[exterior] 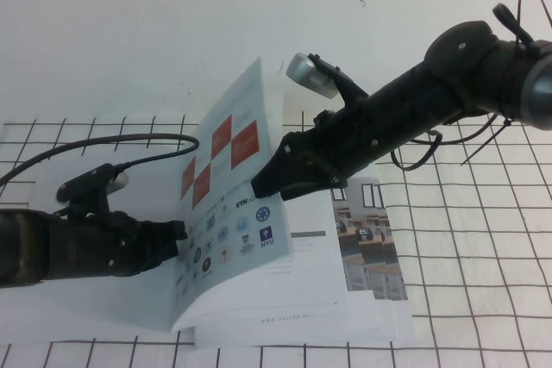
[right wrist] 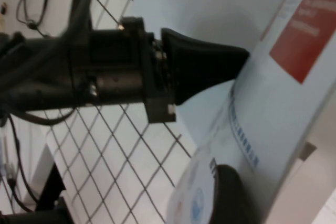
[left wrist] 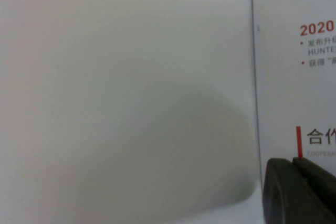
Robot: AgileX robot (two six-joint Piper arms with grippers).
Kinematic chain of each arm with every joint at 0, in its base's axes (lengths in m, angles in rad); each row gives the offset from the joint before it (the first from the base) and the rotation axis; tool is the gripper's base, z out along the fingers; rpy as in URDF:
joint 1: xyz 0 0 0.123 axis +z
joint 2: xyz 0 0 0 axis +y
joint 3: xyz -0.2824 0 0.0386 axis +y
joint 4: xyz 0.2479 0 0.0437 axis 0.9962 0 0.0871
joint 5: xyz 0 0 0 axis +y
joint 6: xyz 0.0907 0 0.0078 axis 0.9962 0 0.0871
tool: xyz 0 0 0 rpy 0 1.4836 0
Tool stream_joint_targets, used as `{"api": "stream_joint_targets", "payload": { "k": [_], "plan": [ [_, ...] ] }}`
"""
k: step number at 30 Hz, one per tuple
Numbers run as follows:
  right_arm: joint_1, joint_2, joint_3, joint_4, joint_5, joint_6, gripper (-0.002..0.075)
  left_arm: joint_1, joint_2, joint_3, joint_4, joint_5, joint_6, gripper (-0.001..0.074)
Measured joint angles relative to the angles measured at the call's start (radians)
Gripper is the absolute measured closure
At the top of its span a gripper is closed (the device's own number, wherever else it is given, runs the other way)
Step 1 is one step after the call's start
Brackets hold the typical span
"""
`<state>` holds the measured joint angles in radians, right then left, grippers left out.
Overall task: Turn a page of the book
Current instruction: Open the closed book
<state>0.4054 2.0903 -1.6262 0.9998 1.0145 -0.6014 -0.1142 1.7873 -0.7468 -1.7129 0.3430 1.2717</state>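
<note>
The book (exterior: 345,299) lies open on the gridded table. The page (exterior: 228,187), with red-and-white squares above rows of logos, stands nearly upright over the spine. My right gripper (exterior: 261,187) is at the page's outer edge and open; one finger (right wrist: 231,195) lies on the logo side (right wrist: 278,93). My left gripper (exterior: 179,232) is shut, and its tip reaches the page's logo side low down. It also shows in the right wrist view (right wrist: 244,55) and in the left wrist view (left wrist: 295,170), before printed paper (left wrist: 294,77).
The table top (exterior: 483,239) has a black grid. The left arm's cable (exterior: 103,146) loops over the table at the back left. The right arm's wrist camera (exterior: 310,73) sticks up beside the page's top. A blank white sheet (left wrist: 131,77) fills most of the left wrist view.
</note>
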Motion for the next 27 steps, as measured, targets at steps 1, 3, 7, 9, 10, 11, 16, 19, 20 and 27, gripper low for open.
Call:
{"api": "stream_joint_targets", "payload": {
  "k": [1,3,7,9,10,11,16,19,20,27],
  "plan": [
    [0.000,0.000,0.000,0.020,0.002,-0.008,0.0312,0.000,0.000,0.000,0.000,0.002,0.011,0.0738],
    [0.001,0.000,0.000,0.062,0.006,-0.025,0.0312,0.000,0.000,0.000,0.000,0.013,0.042,0.0738],
    [0.007,0.000,0.000,0.135,0.017,-0.057,0.0312,0.000,0.000,0.000,-0.002,0.043,0.078,0.0738],
    [0.008,0.000,0.000,0.175,0.024,-0.080,0.0312,0.000,0.000,0.000,-0.002,0.054,0.082,0.0738],
    [0.009,0.000,0.000,0.193,0.028,-0.091,0.0312,0.000,0.000,0.000,-0.002,0.055,0.082,0.0738],
    [0.009,0.000,0.000,0.214,0.035,-0.102,0.0312,0.000,0.000,0.000,-0.002,0.055,0.085,0.0738],
    [0.009,0.000,0.000,0.289,0.061,-0.137,0.0312,0.000,0.000,0.000,-0.004,0.058,0.101,0.0738],
    [0.010,0.000,0.000,0.300,0.066,-0.139,0.0312,0.000,-0.017,0.000,-0.004,0.069,0.122,0.0738],
    [0.010,0.000,0.000,0.308,0.066,-0.140,0.0312,0.000,-0.026,0.000,-0.004,0.073,0.127,0.0738],
    [0.012,0.000,0.000,0.361,0.066,-0.170,0.0312,0.000,-0.088,0.000,-0.004,0.079,0.155,0.0738]
  ]
}}
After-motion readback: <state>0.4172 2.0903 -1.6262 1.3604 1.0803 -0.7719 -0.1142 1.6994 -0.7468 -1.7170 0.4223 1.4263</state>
